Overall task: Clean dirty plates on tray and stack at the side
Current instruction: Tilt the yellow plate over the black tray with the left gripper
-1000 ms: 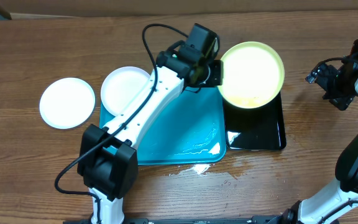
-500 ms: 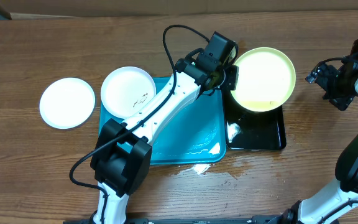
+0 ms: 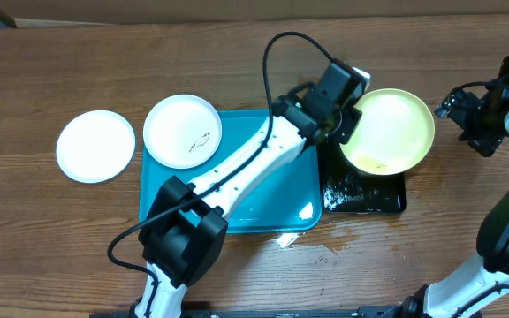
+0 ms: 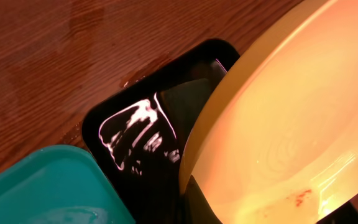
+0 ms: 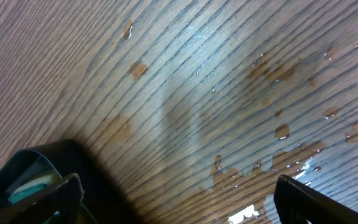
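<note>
My left gripper (image 3: 347, 122) is shut on the left rim of the pale yellow-green plate (image 3: 389, 131) and holds it tilted above the far end of the black tray (image 3: 367, 193). In the left wrist view the plate (image 4: 291, 118) fills the right side, with a small reddish smear near its lower edge, and one dark finger (image 4: 199, 200) lies on its rim. A white plate (image 3: 182, 131) with dark smears rests on the far left corner of the turquoise tray (image 3: 263, 190). Another white plate (image 3: 95, 146) lies on the table to the left. My right gripper (image 3: 467, 115) is open and empty at the far right.
The black tray (image 4: 135, 130) is wet, next to the turquoise tray (image 4: 36, 186). Water lies on the turquoise tray and on the wood by its front edge (image 3: 281, 238). The right wrist view shows wet wooden table (image 5: 272, 130) between open fingers (image 5: 64, 193).
My left gripper has carried the yellow-green plate to the right, still above the black tray. The right arm has not moved.
</note>
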